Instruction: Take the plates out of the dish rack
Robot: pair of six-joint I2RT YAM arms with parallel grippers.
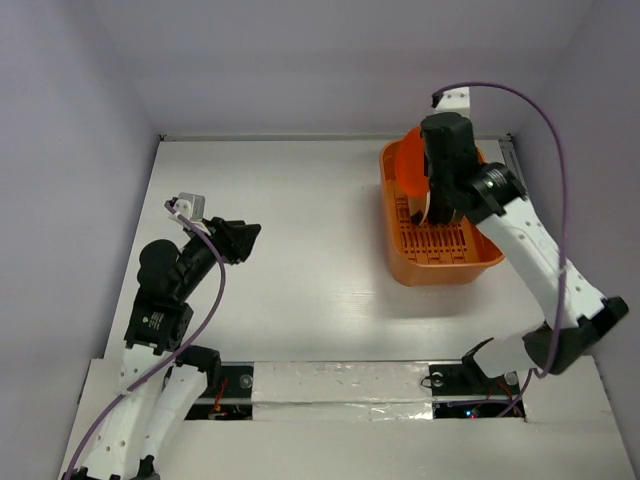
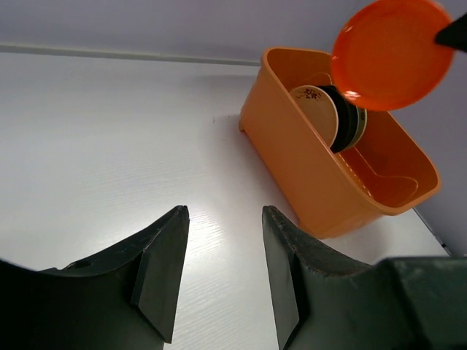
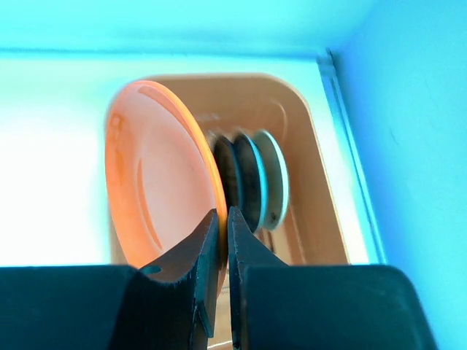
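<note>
The orange dish rack (image 1: 440,265) (image 2: 306,164) (image 3: 314,175) stands at the table's right. My right gripper (image 1: 428,205) (image 3: 223,219) is shut on the rim of an orange-red plate (image 1: 405,165) (image 2: 390,52) (image 3: 157,189), held on edge above the rack's far end. More plates stand on edge in the rack: a cream plate (image 2: 315,113) with dark ones (image 2: 350,120) (image 3: 244,179) behind it. My left gripper (image 1: 245,238) (image 2: 222,240) hangs open over bare table at the left, with nothing between its fingers.
The white table (image 1: 290,210) is walled on the left, back and right. The rack sits close to the right wall (image 1: 600,120). A purple cable (image 1: 545,110) loops above the right arm.
</note>
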